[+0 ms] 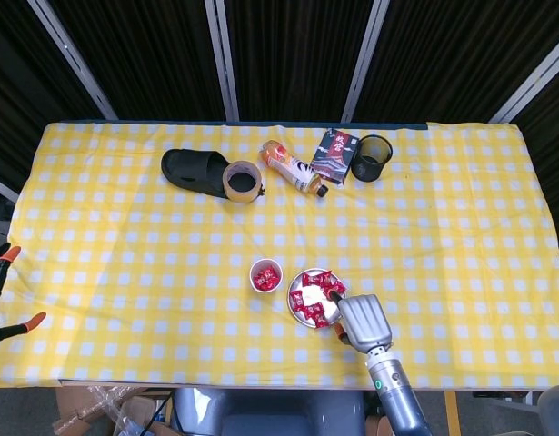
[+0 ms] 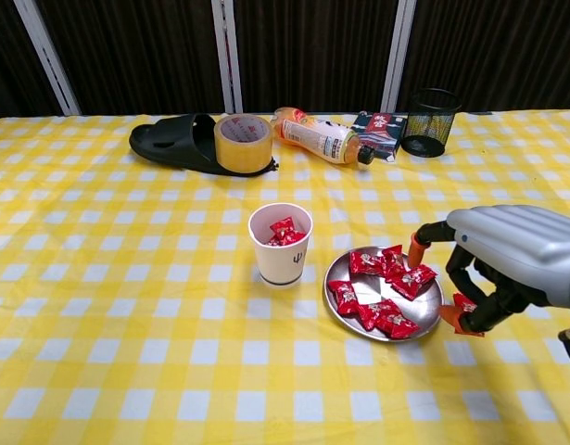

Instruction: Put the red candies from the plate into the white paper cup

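Candies (image 2: 382,287) wait on the plate (image 2: 335,271), one stray at its three o'clock under my right hand (image 2: 500,269); fingers (image 2: 453,316) spread, so I'd pinch it squarely before lifting toward the cup (image 2: 281,245).
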